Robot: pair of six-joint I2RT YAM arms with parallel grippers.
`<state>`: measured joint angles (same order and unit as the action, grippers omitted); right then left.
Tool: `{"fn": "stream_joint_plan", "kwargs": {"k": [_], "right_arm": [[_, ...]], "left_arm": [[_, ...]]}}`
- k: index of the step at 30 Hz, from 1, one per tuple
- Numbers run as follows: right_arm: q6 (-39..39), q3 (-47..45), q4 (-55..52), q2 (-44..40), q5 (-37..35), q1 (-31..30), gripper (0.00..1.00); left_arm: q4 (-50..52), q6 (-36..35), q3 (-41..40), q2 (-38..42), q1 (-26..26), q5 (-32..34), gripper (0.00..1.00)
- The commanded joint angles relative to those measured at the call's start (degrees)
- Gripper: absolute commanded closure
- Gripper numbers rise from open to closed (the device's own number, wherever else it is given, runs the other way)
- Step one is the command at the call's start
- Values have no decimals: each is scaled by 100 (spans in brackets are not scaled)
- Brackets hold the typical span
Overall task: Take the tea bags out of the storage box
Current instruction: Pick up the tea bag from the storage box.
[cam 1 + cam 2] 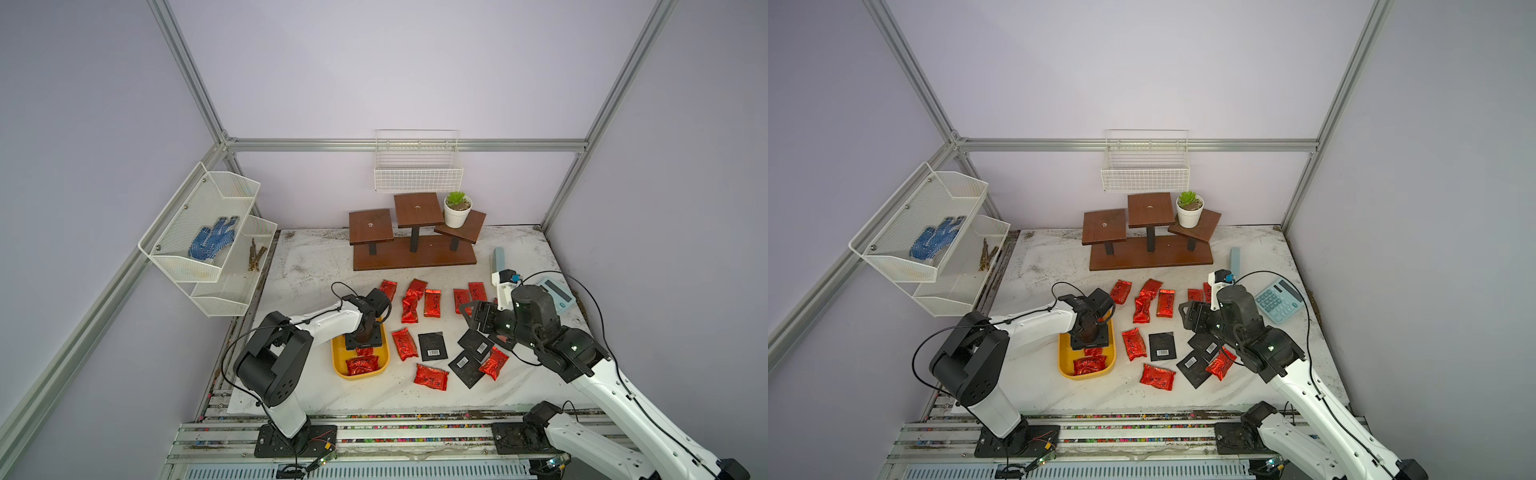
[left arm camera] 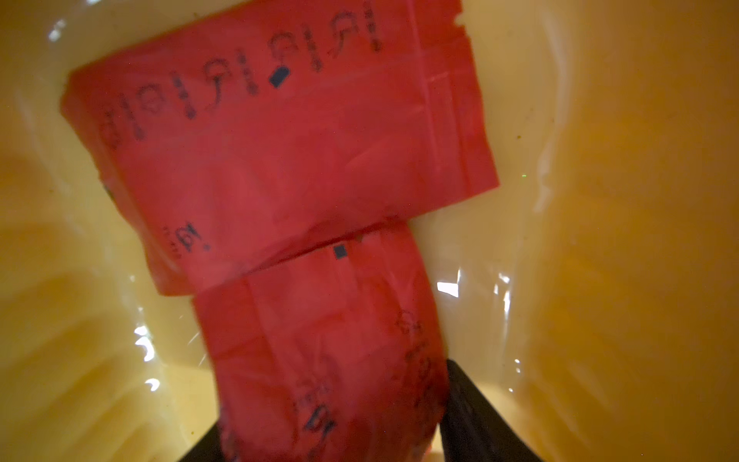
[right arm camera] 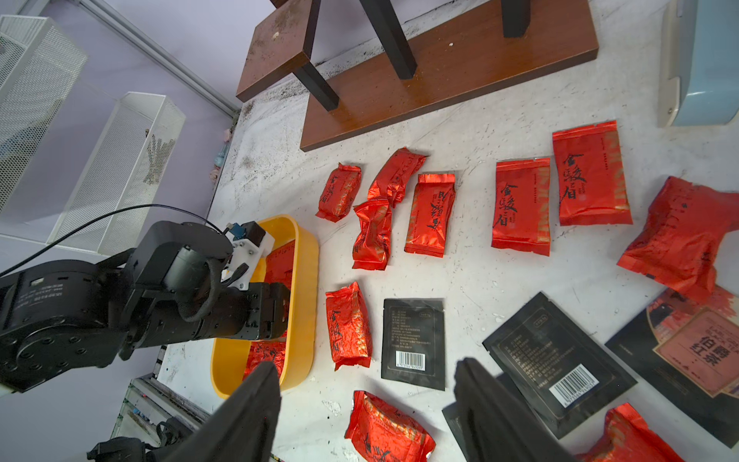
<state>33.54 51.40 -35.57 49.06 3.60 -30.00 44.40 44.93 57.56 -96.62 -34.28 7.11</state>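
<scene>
The yellow storage box [image 1: 384, 365] [image 1: 1111, 365] lies at the front left of the table, with red tea bags inside. My left gripper [image 1: 363, 347] [image 2: 332, 400] reaches down into the box, and its black fingers press both sides of a red tea bag [image 2: 328, 360]. A second red tea bag [image 2: 280, 140] lies flat on the box floor beyond it. Several red tea bags [image 1: 404, 343] and black tea bags [image 1: 432, 346] lie spread on the table to the right. My right gripper [image 1: 471, 311] [image 3: 366, 364] hovers open above them, holding nothing.
A brown wooden tiered stand [image 1: 413, 249] with a potted plant [image 1: 457, 212] stands at the back. A calculator [image 1: 559, 295] lies at the right edge. White mesh shelves [image 1: 232, 291] holding blue gloves [image 1: 212, 239] hang on the left wall. A wire basket [image 1: 417, 174] hangs on the back wall.
</scene>
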Motion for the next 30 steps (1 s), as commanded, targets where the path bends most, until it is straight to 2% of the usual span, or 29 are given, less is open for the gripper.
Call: {"fn": "stream_joint_plan", "kwargs": {"k": [1,11,16,20,23,30], "right_arm": [[-32,-99,241,59,91,-15,26],[30,-191,430,162,210,-31,27],[56,-262,488,156,242,-32,27],[57,-271,431,72,248,-30,28],[12,-279,331,-41,196,-29,27],[-49,-374,328,-123,134,-29,27]], "left_arm": [[130,-98,-276,306,146,177,44],[293,-468,-875,932,824,130,51],[491,-687,-903,1167,1251,309,47],[721,-745,-640,972,1460,497,47],[822,-799,-465,968,1501,471,49],[1119,-750,128,1507,1249,-198,54]]}}
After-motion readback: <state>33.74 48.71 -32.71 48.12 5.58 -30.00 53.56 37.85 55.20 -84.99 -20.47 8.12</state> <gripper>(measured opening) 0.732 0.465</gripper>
